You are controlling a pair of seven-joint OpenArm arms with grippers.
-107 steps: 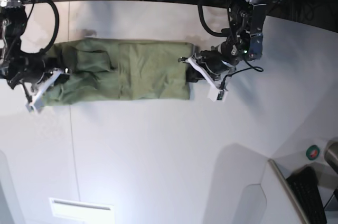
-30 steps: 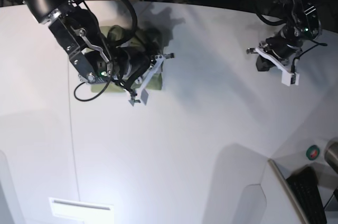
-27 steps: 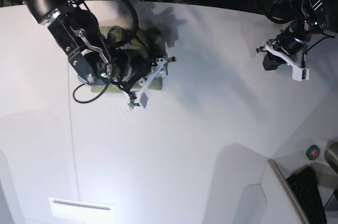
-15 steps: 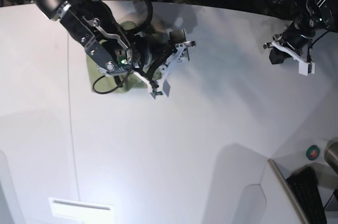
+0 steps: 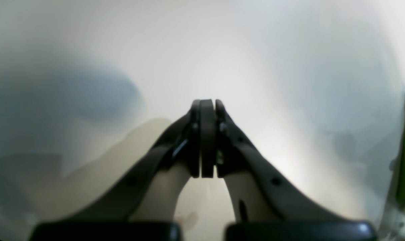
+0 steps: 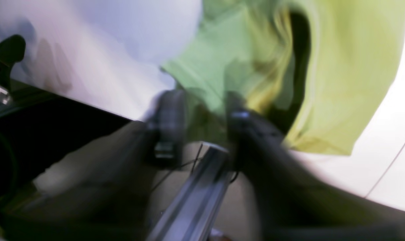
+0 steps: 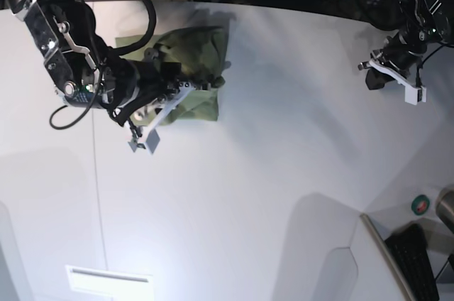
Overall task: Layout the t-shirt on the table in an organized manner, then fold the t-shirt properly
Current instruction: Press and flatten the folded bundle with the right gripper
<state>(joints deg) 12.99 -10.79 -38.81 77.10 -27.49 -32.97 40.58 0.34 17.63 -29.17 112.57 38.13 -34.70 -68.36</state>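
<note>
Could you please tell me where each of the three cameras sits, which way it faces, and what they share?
Base: mounted overhead, looking down on the table, the t-shirt and both arms.
Left wrist: rides behind the left hand, looking along its shut fingers at bare tabletop; a green sliver sits at the frame's right edge.
Right wrist: rides behind the right hand, aimed at the shirt; the picture is blurred.
Shared: base and right wrist both show the shirt and right hand; base also shows the left hand.

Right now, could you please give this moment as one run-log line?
t-shirt: folded compact on table | right gripper: jaws partly open, closing, beside shirt, hold unclear | left gripper: jaws shut, empty, far from shirt
</note>
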